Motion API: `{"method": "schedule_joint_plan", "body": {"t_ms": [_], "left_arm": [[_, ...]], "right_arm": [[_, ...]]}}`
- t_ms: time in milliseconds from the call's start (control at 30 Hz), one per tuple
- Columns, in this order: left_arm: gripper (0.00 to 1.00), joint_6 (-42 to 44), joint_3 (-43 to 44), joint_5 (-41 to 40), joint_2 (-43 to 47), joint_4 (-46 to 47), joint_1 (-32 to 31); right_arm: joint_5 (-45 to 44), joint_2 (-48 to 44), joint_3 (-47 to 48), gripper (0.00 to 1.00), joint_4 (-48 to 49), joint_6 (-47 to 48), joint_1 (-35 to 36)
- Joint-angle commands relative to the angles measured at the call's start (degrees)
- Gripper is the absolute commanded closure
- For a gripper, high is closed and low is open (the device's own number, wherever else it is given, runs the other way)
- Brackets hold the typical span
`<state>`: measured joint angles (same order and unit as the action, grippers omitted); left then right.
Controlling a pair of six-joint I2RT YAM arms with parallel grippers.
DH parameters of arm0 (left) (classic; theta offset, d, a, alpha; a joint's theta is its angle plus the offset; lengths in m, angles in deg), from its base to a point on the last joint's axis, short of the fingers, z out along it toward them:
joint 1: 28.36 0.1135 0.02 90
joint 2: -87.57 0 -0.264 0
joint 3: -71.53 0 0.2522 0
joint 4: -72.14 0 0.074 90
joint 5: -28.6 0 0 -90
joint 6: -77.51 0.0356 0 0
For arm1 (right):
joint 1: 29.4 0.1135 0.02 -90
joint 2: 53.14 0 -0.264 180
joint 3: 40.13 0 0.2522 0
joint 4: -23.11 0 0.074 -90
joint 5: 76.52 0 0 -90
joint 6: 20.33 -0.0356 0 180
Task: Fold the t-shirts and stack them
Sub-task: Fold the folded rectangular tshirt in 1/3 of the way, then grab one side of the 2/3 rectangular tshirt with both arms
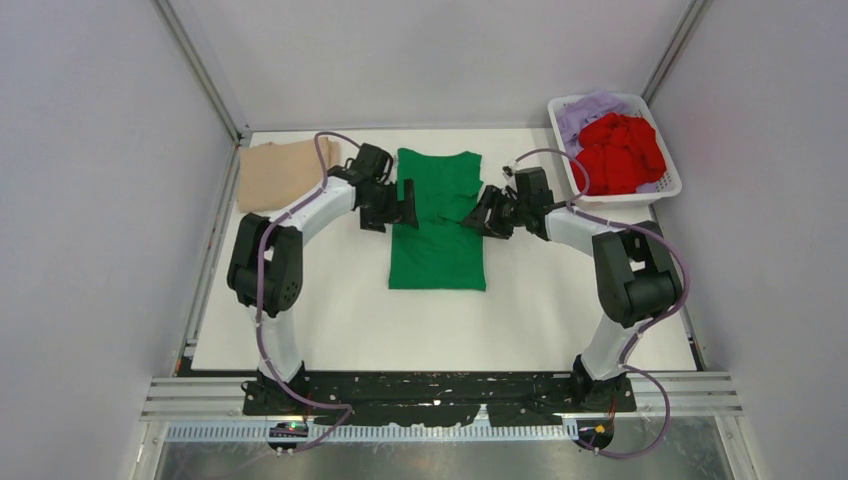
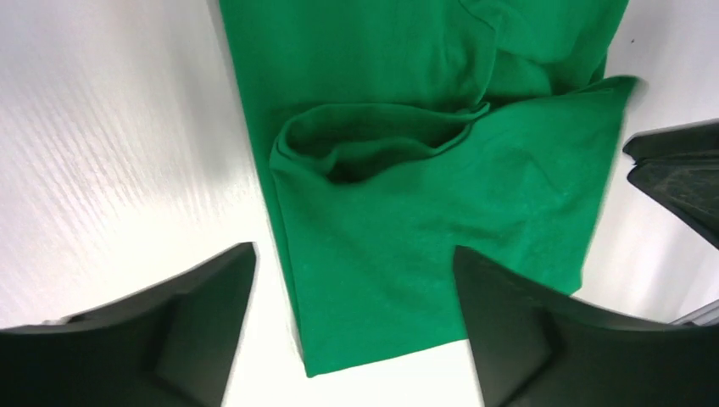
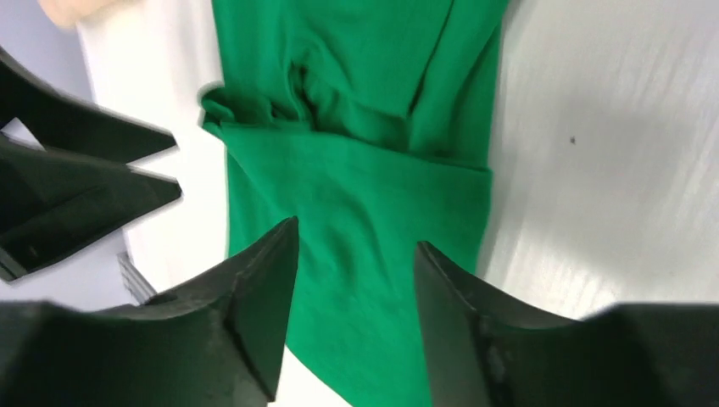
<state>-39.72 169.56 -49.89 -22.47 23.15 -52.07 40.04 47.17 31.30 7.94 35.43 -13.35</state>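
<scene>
White table (image 1: 560,320) has the green t-shirt (image 1: 437,240) lying mid-table with its sleeves folded in. The tan t-shirt (image 1: 280,175) sits folded back-left. The red t-shirt (image 1: 620,150) and the lavender one (image 1: 585,110) are piled in the white basket (image 1: 672,186) back-right. The left gripper (image 1: 403,205) and right gripper (image 1: 482,216) flank the green shirt, both jaws spread wide and holding nothing.

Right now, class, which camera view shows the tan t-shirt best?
The top external view: the folded tan t-shirt lies there whole, at the far left of the white surface. The right wrist view catches only a blurred corner of it at its top left edge. The left wrist view shows none of it, only the green t-shirt.
</scene>
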Motion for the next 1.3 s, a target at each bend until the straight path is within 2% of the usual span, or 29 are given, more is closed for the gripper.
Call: {"method": "schedule_joint_plan", "body": {"t_ms": [0, 33, 100, 200, 467, 700, 800, 967, 1000, 1167, 1267], "left_arm": [[0.01, -1.0, 2.6, 4.3, 1.3, 2.7, 2.3], [0.01, -1.1, 2.4, 4.7, 2.3, 3.0, 2.6], [0.00, -0.8, 0.8, 4.7, 5.0, 3.6, 2.7], [0.00, -1.1, -5.4, 5.0, 9.7, 5.0, 2.7], [0.00, -4.6, -24.6, 7.4, 20.6, 10.8, 2.2], [0.02, -8.2, -34.2, 8.3, 21.6, 16.7, 1.2], [0.11, -8.8, -34.1, 8.6, 19.4, 17.2, 0.4], [0.25, -9.8, -34.3, 8.2, 17.1, 18.8, -0.9], [0.31, -10.0, -34.3, 8.1, 16.4, 18.9, -0.9], [0.51, -10.9, -34.5, 7.4, 13.4, 19.1, -1.1], [0.69, -11.0, -35.2, 7.5, 12.7, 19.5, -1.4]], "right_arm": [[1.2, 0.9, 5.3, 0.28, 3.9, 0.2, -1.3], [1.1, 0.7, 5.8, 0.12, 3.4, 0.5, -1.4], [0.4, -0.7, 6.3, 0.00, 2.0, 2.1, -1.5], [-1.1, -5.0, 3.6, 0.04, -0.6, 3.9, -1.5], [-3.8, -18.8, -11.7, 0.04, -3.4, 5.1, -0.1], [-5.0, -24.3, -21.2, 0.02, -3.2, 4.7, 3.8], [-5.8, -24.1, -23.8, 0.00, -1.6, 3.6, 4.4], [-5.6, -22.2, -25.8, 0.08, 2.6, 2.1, 5.3], [-5.5, -21.4, -26.0, 0.09, 3.2, 1.8, 5.6], [-4.5, -18.7, -25.8, 0.28, 4.2, 2.2, 6.7], [-4.7, -17.5, -26.3, 0.39, 4.7, 2.0, 7.2]]}}
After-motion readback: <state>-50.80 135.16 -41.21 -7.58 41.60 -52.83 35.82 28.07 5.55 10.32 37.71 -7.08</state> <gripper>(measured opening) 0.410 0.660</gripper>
